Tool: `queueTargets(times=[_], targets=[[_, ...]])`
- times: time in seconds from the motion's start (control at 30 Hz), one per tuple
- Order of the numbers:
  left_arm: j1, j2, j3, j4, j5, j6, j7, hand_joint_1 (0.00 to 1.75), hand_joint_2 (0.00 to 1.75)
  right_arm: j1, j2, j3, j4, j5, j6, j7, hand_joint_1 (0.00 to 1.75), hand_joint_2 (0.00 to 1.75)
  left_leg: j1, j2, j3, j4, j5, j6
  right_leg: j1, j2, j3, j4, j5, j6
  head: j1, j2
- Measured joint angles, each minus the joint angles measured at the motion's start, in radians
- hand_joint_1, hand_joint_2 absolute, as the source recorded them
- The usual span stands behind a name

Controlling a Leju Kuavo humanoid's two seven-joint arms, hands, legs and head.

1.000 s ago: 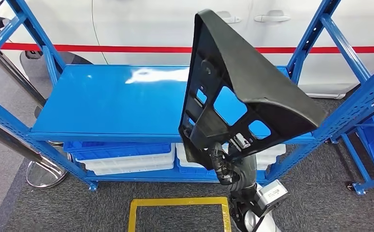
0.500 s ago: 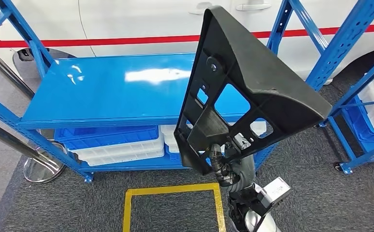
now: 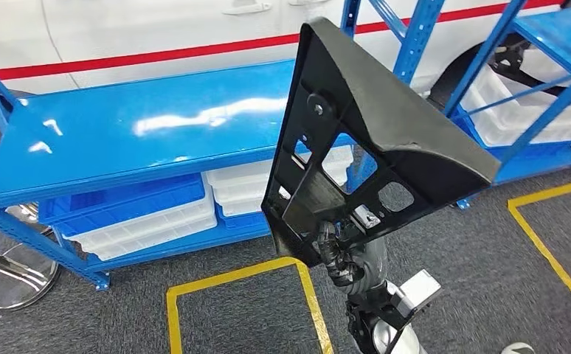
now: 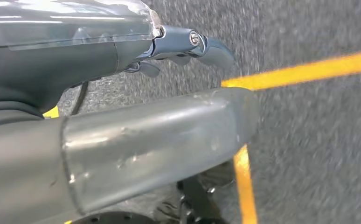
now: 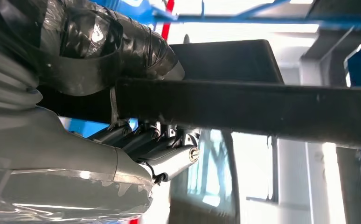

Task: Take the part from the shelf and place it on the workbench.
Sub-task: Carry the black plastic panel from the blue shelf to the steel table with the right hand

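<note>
Right wrist view: fingers (image 5: 169, 156) curled under the edge of the black part (image 5: 244, 109), thumb wrapped over the top, so the right hand (image 5: 136, 116) grips it at one low edge only.

Head view: right hand (image 3: 339, 247) sits at the part's bottom corner; part (image 3: 371, 140) stands upright, tall and wide above the grip, clear of the blue shelf (image 3: 120, 133), which lies bare behind it. No workbench seen yet.

Left wrist view: left hand (image 4: 188, 46) hangs over grey carpet (image 4: 318, 140) and a yellow floor line (image 4: 309, 72); holds nothing, fingers look loosely curled, can't tell how far apart.

Risks, my read:
- Big part, single low grip, so lots of leverage; it could pivot or slip in the fingers.
- Top edge sticks out wide; could clip a blue upright (image 3: 404, 40) nearby.
- Part blocks much of the fwd view, so placing may go half-blind.
</note>
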Motion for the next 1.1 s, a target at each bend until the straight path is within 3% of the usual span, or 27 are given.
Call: queueTargets(times=[0.03, 0.07, 0.13, 0.17, 0.23, 0.27, 0.3, 0.37, 0.4, 0.43, 0.47, 0.5, 0.57, 0.6, 0.67, 0.73, 0.77, 0.8, 0.83, 0.9, 0.93, 0.97, 1.0, 1.03, 1.07, 1.1], targets=[[-0.002, 0.000, 0.000, 0.000, 0.000, -0.001, 0.000, 0.00, 0.00, 0.000, 0.000, -0.001, 0.001, -0.001, 0.000, 0.000, 1.75, 1.75, 0.001, 0.014, -0.017, 0.012, 0.004, -0.005, -0.004, -0.016, 0.047, -0.045, 0.023, 0.005, 0.000, 0.000], [-0.002, 0.000, 0.000, 0.000, 0.000, -0.002, -0.001, 0.00, 0.00, -0.001, 0.000, -0.002, 0.001, -0.001, 0.000, 0.000, 1.75, 1.75, 0.002, 0.025, -0.032, 0.026, 0.007, -0.010, -0.004, -0.039, 0.104, -0.114, 0.021, 0.008, 0.000, 0.000], [-0.004, 0.000, 0.000, 0.000, 0.000, -0.002, -0.002, 0.00, 0.00, -0.004, 0.001, -0.005, 0.001, -0.002, 0.000, 0.001, 1.75, 1.75, 0.000, 0.044, -0.048, 0.046, 0.013, -0.024, 0.004, -0.073, 0.188, -0.237, -0.017, -0.004, 0.000, 0.000], [-0.004, 0.000, 0.001, 0.000, 0.000, -0.002, -0.002, 0.00, 0.00, -0.004, 0.001, -0.007, 0.001, -0.004, 0.000, 0.001, 1.75, 1.75, 0.001, 0.054, -0.052, 0.050, 0.018, -0.031, 0.009, -0.073, 0.200, -0.267, -0.032, -0.015, -0.001, 0.000], [-0.006, 0.000, 0.002, 0.000, -0.001, -0.002, -0.003, 0.00, 0.00, -0.001, 0.001, -0.011, 0.001, -0.007, 0.000, 0.001, 1.75, 1.75, 0.006, 0.064, -0.055, 0.054, 0.023, -0.046, 0.013, -0.057, 0.187, -0.275, -0.020, -0.040, -0.001, 0.000], [-0.005, 0.000, 0.003, 0.000, -0.001, -0.002, -0.003, 0.00, 0.00, -0.001, 0.001, -0.014, 0.001, -0.009, 0.000, 0.001, 1.75, 1.75, 0.010, 0.046, -0.061, 0.064, 0.005, -0.054, 0.012, -0.046, 0.176, -0.276, -0.009, -0.050, -0.001, 0.000], [-0.004, 0.000, 0.005, 0.000, -0.001, -0.002, -0.003, 0.00, 0.00, -0.001, 0.001, -0.015, 0.001, -0.011, 0.000, 0.001, 1.75, 1.75, 0.012, 0.017, -0.070, 0.091, -0.033, -0.060, 0.011, -0.037, 0.163, -0.278, 0.004, -0.059, -0.001, 0.000], [0.000, -0.001, 0.008, 0.000, -0.001, -0.002, -0.003, 0.00, 0.00, -0.001, 0.002, -0.017, 0.001, -0.014, 0.000, 0.001, 1.75, 1.75, 0.014, -0.045, -0.096, 0.198, -0.138, -0.066, 0.011, -0.012, 0.131, -0.277, 0.032, -0.069, -0.001, 0.000], [0.002, -0.001, 0.009, 0.000, 0.000, -0.002, -0.003, 0.00, 0.00, -0.001, 0.002, -0.017, 0.001, -0.015, 0.000, 0.001, 1.75, 1.75, 0.014, -0.058, -0.107, 0.259, -0.175, -0.065, 0.013, 0.002, 0.112, -0.276, 0.046, -0.071, -0.001, 0.000], [0.003, 0.000, 0.011, 0.000, 0.000, -0.002, -0.003, 0.00, 0.00, 0.000, 0.002, -0.018, 0.001, -0.015, 0.000, 0.001, 1.75, 1.75, 0.013, -0.064, -0.108, 0.304, -0.189, -0.062, 0.016, 0.016, 0.094, -0.274, 0.059, -0.072, -0.001, 0.000], [0.003, 0.000, 0.012, 0.000, 0.001, -0.002, -0.003, 0.00, 0.00, 0.001, 0.002, -0.019, 0.001, -0.015, 0.000, 0.001, 1.75, 1.75, 0.012, -0.066, -0.096, 0.319, -0.180, -0.058, 0.018, 0.030, 0.077, -0.271, 0.071, -0.072, -0.001, 0.000], [0.002, 0.000, 0.014, 0.000, 0.001, -0.002, -0.003, 0.00, 0.00, 0.001, 0.002, -0.021, 0.001, -0.015, 0.000, 0.001, 1.75, 1.75, 0.011, -0.070, -0.068, 0.298, -0.153, -0.052, 0.020, 0.044, 0.060, -0.269, 0.083, -0.071, -0.001, 0.000], [0.000, 0.001, 0.015, 0.000, 0.001, -0.002, -0.004, 0.00, 0.00, 0.001, 0.002, -0.024, 0.001, -0.015, 0.000, 0.001, 1.75, 1.75, 0.007, -0.106, 0.029, 0.171, -0.110, -0.033, 0.023, 0.070, 0.034, -0.267, 0.107, -0.067, -0.001, 0.000], [-0.001, 0.002, 0.015, 0.000, 0.001, -0.002, -0.004, 0.00, 0.00, 0.001, 0.002, -0.025, 0.001, -0.015, 0.000, 0.001, 1.75, 1.75, 0.006, -0.129, 0.080, 0.094, -0.107, -0.026, 0.023, 0.082, 0.025, -0.267, 0.119, -0.063, -0.001, 0.000], [-0.002, 0.003, 0.015, 0.000, 0.001, -0.002, -0.004, 0.00, 0.00, 0.001, 0.002, -0.027, 0.001, -0.015, 0.000, 0.001, 1.75, 1.75, 0.003, -0.157, 0.132, 0.003, -0.119, -0.020, 0.021, 0.104, 0.016, -0.273, 0.144, -0.052, -0.001, 0.000], [-0.004, 0.002, 0.016, 0.000, 0.001, -0.001, -0.005, 0.00, 0.00, 0.003, 0.001, -0.029, 0.001, -0.015, 0.000, 0.001, 1.75, 1.75, 0.002, -0.136, 0.128, -0.011, -0.104, -0.018, 0.018, 0.119, 0.011, -0.284, 0.166, -0.038, -0.001, 0.000], [-0.005, 0.001, 0.016, 0.000, 0.001, -0.002, -0.005, 0.00, 0.00, 0.004, 0.001, -0.030, 0.001, -0.015, 0.000, 0.001, 1.75, 1.75, 0.003, -0.122, 0.121, -0.017, -0.091, -0.013, 0.019, 0.108, 0.006, -0.280, 0.156, -0.033, -0.001, 0.000], [-0.005, 0.000, 0.016, 0.000, 0.001, -0.002, -0.005, 0.00, 0.00, 0.005, 0.001, -0.032, 0.001, -0.015, 0.000, 0.001, 1.75, 1.75, 0.005, -0.105, 0.110, -0.021, -0.076, -0.007, 0.021, 0.085, -0.003, -0.259, 0.122, -0.030, -0.001, 0.000], [-0.004, 0.000, 0.016, 0.000, 0.001, -0.002, -0.005, 0.00, 0.00, 0.005, 0.001, -0.033, 0.001, -0.015, 0.000, 0.001, 1.75, 1.75, 0.006, -0.087, 0.098, -0.024, -0.063, -0.001, 0.021, 0.054, -0.016, -0.216, 0.068, -0.028, 0.000, 0.000], [-0.001, 0.000, 0.016, 0.000, 0.001, -0.001, -0.005, 0.00, 0.00, 0.004, 0.000, -0.034, 0.001, -0.016, 0.000, 0.001, 1.75, 1.75, 0.001, -0.053, 0.070, -0.021, -0.041, 0.004, 0.016, 0.016, -0.042, -0.088, -0.037, -0.019, 0.000, 0.000], [0.000, 0.001, 0.016, 0.000, 0.002, -0.002, -0.005, 0.00, 0.00, 0.005, 0.000, -0.034, 0.001, -0.016, 0.000, 0.001, 1.75, 1.75, 0.000, -0.036, 0.053, -0.016, -0.031, 0.003, 0.012, 0.011, -0.049, -0.026, -0.054, -0.014, 0.000, 0.000], [-0.001, 0.001, 0.017, 0.000, 0.002, -0.002, -0.005, 0.00, 0.00, 0.005, 0.000, -0.034, 0.001, -0.016, 0.000, 0.001, 1.75, 1.75, 0.000, -0.019, 0.035, -0.011, -0.023, 0.001, 0.007, 0.009, -0.044, 0.012, -0.044, -0.009, 0.000, 0.000], [-0.002, 0.001, 0.017, 0.000, 0.002, -0.002, -0.005, 0.00, 0.00, 0.005, 0.000, -0.034, 0.001, -0.017, 0.000, 0.002, 1.75, 1.75, 0.000, -0.003, 0.016, -0.003, -0.015, -0.002, 0.004, 0.005, -0.023, 0.018, -0.018, -0.004, 0.000, 0.000], [-0.003, 0.001, 0.017, 0.000, 0.002, -0.002, -0.005, 0.00, 0.00, 0.005, 0.000, -0.035, 0.001, -0.017, 0.000, 0.002, 1.75, 1.75, 0.000, 0.011, -0.001, 0.005, -0.010, -0.006, 0.000, -0.003, 0.015, -0.010, 0.011, -0.001, 0.000, 0.000], [-0.004, 0.001, 0.017, 0.000, 0.002, -0.002, -0.005, 0.00, 0.00, 0.005, 0.000, -0.035, 0.001, -0.017, 0.000, 0.002, 1.75, 1.75, 0.000, 0.023, -0.013, 0.014, -0.006, -0.010, -0.001, -0.025, 0.070, -0.071, 0.021, -0.001, 0.000, 0.000], [-0.004, 0.000, 0.017, 0.000, 0.002, -0.003, -0.005, 0.00, 0.00, 0.005, 0.000, -0.036, 0.001, -0.017, 0.000, 0.002, 1.75, 1.75, -0.001, 0.034, -0.023, 0.023, -0.003, -0.014, 0.002, -0.053, 0.129, -0.149, 0.012, -0.003, 0.000, 0.000]])
